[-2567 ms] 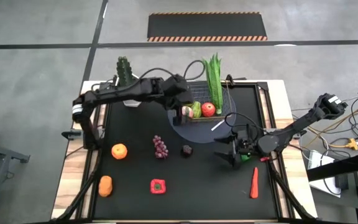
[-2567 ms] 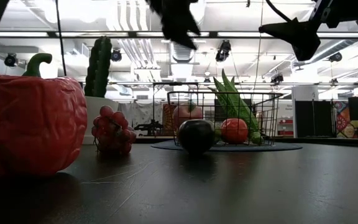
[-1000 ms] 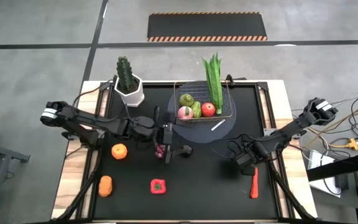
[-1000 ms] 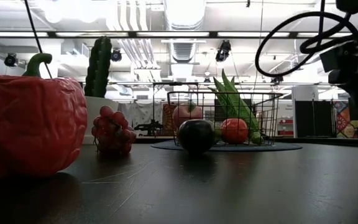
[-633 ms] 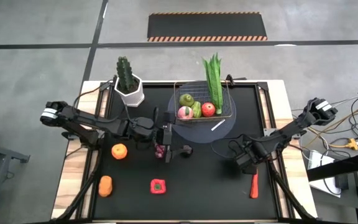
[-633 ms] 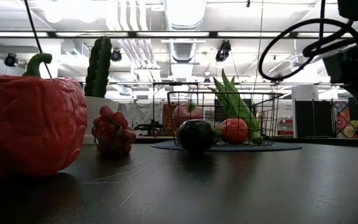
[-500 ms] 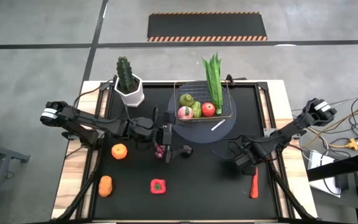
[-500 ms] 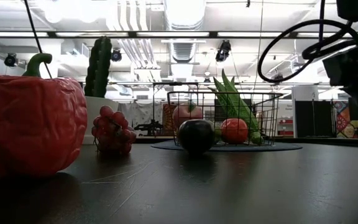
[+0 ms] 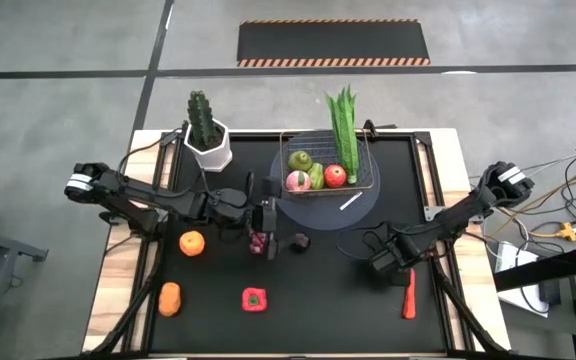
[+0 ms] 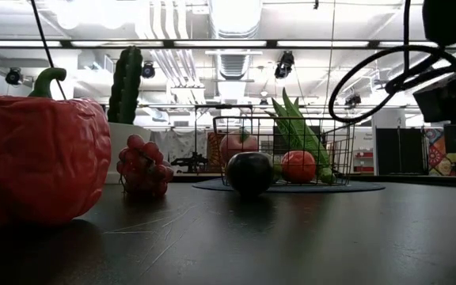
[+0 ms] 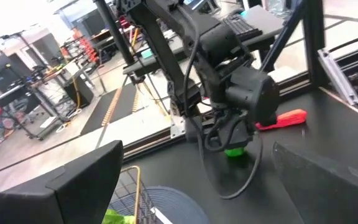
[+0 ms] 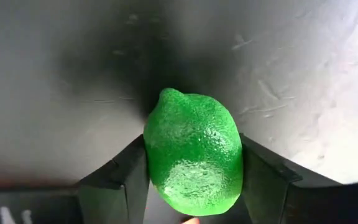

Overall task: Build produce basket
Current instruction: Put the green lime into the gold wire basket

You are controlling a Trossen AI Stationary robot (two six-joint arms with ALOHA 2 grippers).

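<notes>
My right gripper (image 9: 384, 263) points down at the mat's right side, shut on a green lime (image 12: 193, 158), which also shows under it in the left wrist view (image 11: 235, 151). My left gripper (image 9: 270, 243) hangs open and level over mid-table, between the purple grapes (image 9: 257, 241) and a dark round fruit (image 9: 300, 241), touching neither. The wire basket (image 9: 364, 160) stands on a grey disc (image 9: 318, 205) at the far side. It holds green, pink and red produce and a long leafy green (image 9: 344, 125). My right gripper pinches the lime between its two fingers, one pad (image 12: 132, 171) on each of its opposite sides (image 12: 156, 163). The fingers come from above, pointing down. The lime sits upright between them; its underside appears to rest on the black mat.
A red chili (image 9: 409, 293) lies just near-side of my right gripper. An orange (image 9: 192, 242), an orange vegetable (image 9: 170, 298) and a red pepper (image 9: 254, 298) lie at the near left. A cactus pot (image 9: 208, 148) stands far left. A white piece (image 9: 351, 202) lies on the disc.
My right gripper has sunk slightly onto the lime; in the low view the green edge of the lime that showed beside it is now hidden.
</notes>
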